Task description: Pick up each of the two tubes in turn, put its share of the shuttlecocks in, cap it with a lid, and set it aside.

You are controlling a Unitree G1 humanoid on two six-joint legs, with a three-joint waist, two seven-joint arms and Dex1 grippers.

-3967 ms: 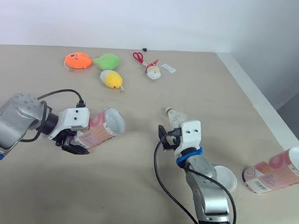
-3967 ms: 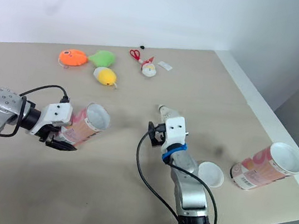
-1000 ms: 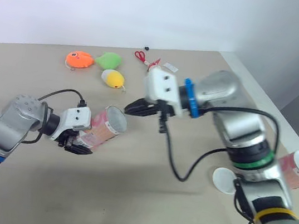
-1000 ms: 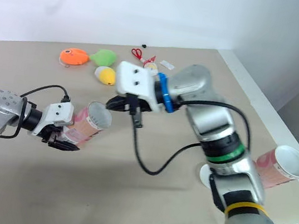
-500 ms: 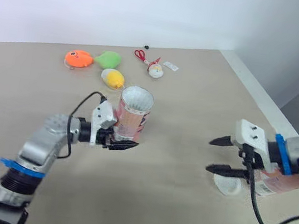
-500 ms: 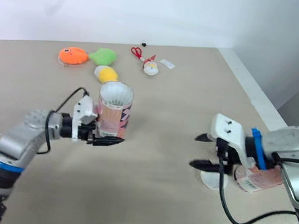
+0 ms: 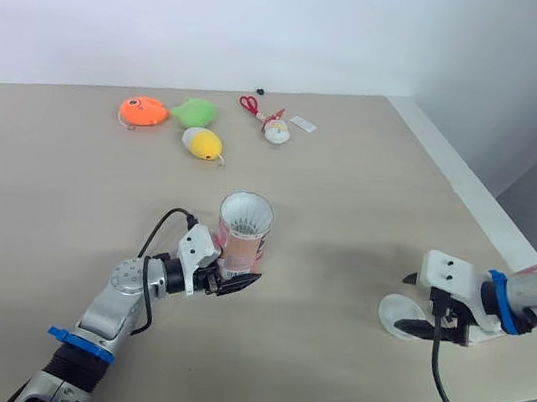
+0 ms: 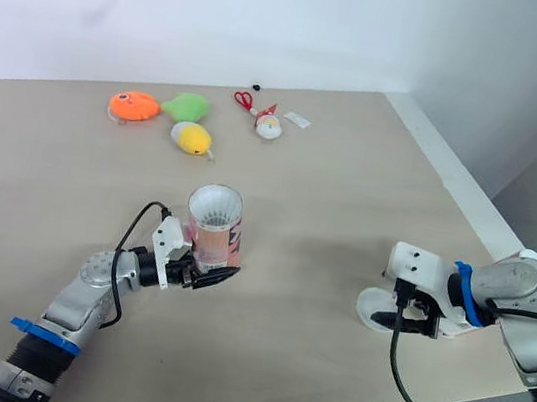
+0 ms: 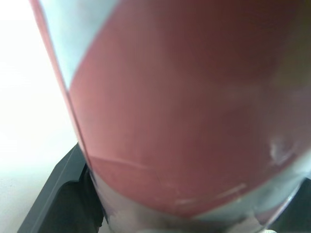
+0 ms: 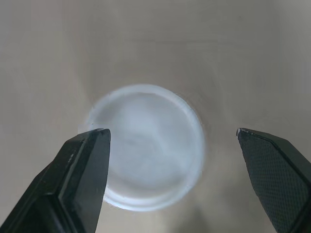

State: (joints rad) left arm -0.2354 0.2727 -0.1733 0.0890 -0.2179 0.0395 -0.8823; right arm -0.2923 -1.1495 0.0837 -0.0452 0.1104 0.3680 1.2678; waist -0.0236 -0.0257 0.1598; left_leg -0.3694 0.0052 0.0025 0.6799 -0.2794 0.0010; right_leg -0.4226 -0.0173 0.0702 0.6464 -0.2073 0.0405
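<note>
Left gripper (image 7: 238, 277) pinches the upright pink tube (image 7: 243, 234), open-mouthed; right gripper (image 10: 170, 132) spread over white lid (image 10: 146, 160).

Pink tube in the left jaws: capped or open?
Open. The pink cardboard tube stands upright, mouth bare; the white round lid lies on the beige table.
</note>
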